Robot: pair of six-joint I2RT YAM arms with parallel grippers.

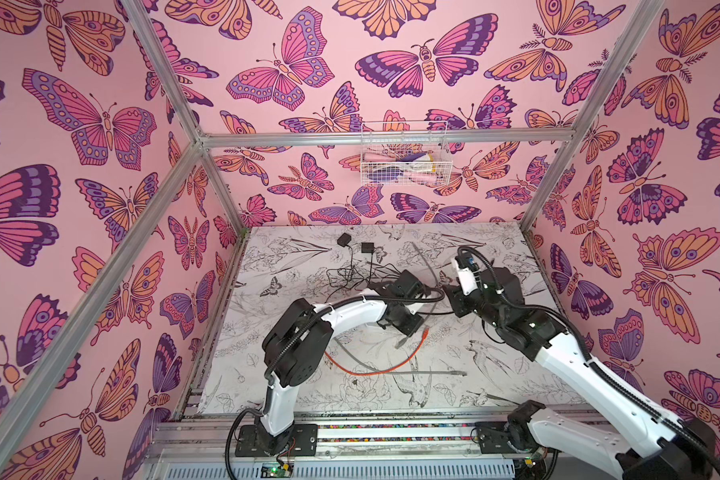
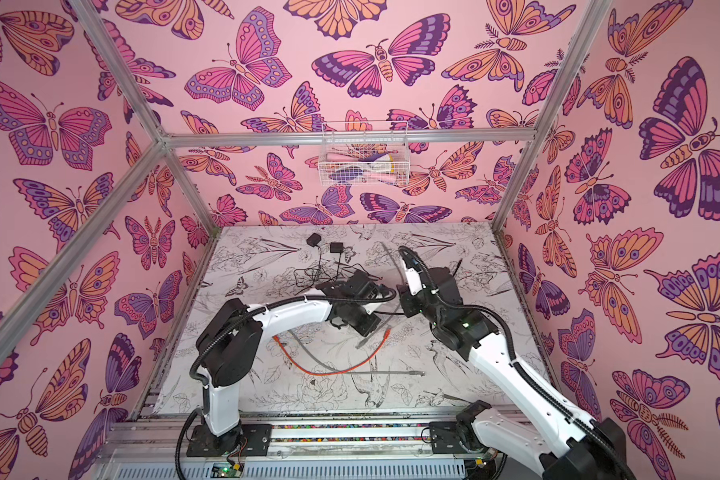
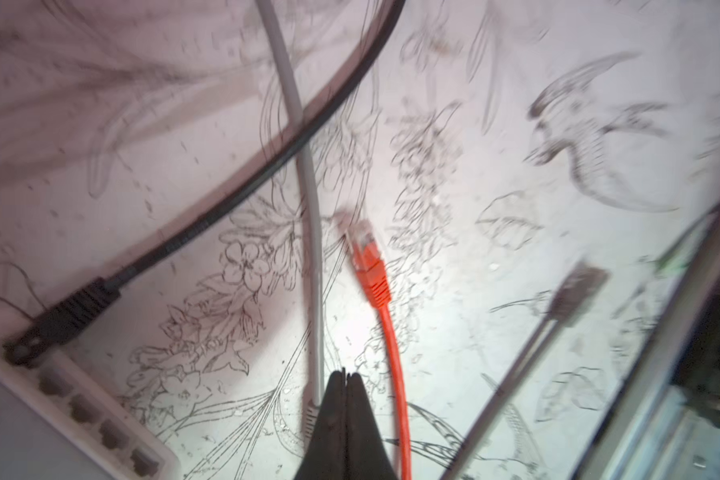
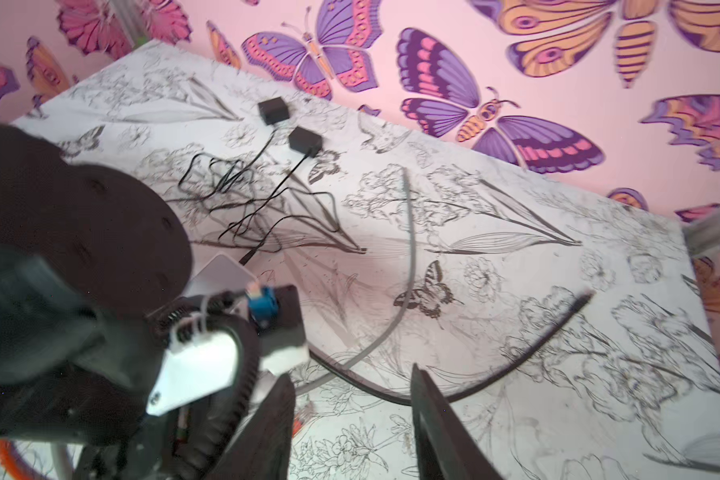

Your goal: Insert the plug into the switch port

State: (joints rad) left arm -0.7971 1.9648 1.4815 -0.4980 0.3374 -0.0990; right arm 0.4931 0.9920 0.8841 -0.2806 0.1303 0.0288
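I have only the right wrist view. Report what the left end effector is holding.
Observer: Nothing that I can see. The left end effector is shut, jaws pressed together.
Operator: Name the nearest plug.
Observer: The ribbed pale plug on the round white cable lies right beside it.
Operator: Describe the switch ports.
Observer: The white plastic network switch shows a row of four empty ports in the left wrist view.
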